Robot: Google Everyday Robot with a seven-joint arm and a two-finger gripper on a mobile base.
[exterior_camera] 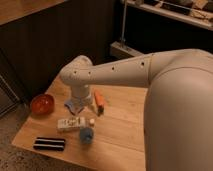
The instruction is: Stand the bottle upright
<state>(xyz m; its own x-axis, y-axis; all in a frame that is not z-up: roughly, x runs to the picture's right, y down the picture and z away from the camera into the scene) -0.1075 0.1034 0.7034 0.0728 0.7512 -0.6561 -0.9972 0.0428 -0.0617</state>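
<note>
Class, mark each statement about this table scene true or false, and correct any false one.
1. The bottle lies on its side on the table. True.
2. The claw is between the orange bowl and the orange stick. True.
3. The blue cup sits inside the orange bowl. False: it stands on the table by the bottle's cap.
4. The black striped block touches the orange stick. False: it lies near the front edge, left of the blue cup.

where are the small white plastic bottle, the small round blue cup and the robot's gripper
small white plastic bottle (71,123): camera view, middle of its lying labelled body
small round blue cup (86,135): camera view, its side wall
gripper (78,105): camera view, its lower end, over the table (125,125) just behind the bottle
</note>
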